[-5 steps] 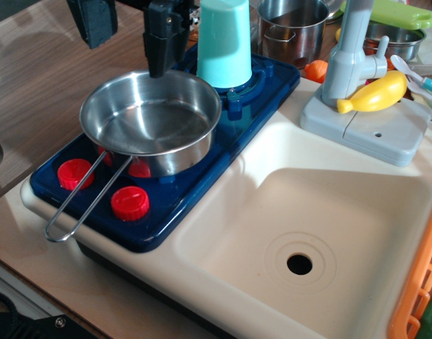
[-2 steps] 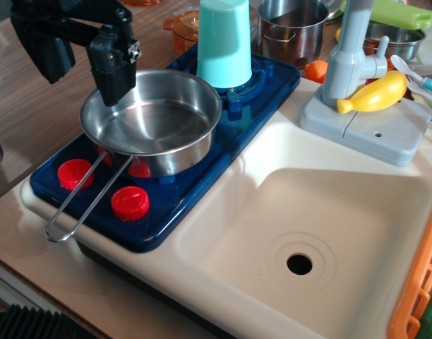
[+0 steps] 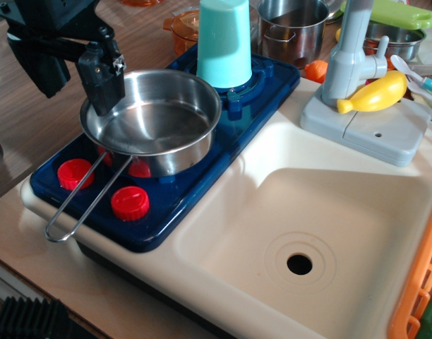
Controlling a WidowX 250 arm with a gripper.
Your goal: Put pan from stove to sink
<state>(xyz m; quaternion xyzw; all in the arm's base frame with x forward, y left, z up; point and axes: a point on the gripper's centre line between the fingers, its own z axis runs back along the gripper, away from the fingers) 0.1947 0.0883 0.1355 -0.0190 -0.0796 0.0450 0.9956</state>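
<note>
The shiny steel pan [image 3: 156, 120] sits on the front burner of the dark blue stove [image 3: 202, 159], with its wire loop handle [image 3: 78, 205] pointing to the front left. My black gripper [image 3: 76, 79] is at the pan's far left rim, jaws apart. One finger [image 3: 103, 81] is down at the rim and the other finger [image 3: 48, 70] is outside the pan to the left. Nothing is held. The cream-white sink [image 3: 343, 212], with a round drain hole [image 3: 299, 264] and a grey faucet [image 3: 350, 53], lies to the right of the stove.
A light turquoise cup [image 3: 224, 42] stands upside down on the back burner. A steel pot [image 3: 292, 30] stands behind it. A yellow toy [image 3: 375, 93] rests on the faucet base. An orange basket [image 3: 419, 282] edges the sink on the right. Red knobs [image 3: 129, 203] sit at the stove's front.
My gripper has moved left from the pan's back rim to its far left rim and has come a little lower. The pan has not moved.
</note>
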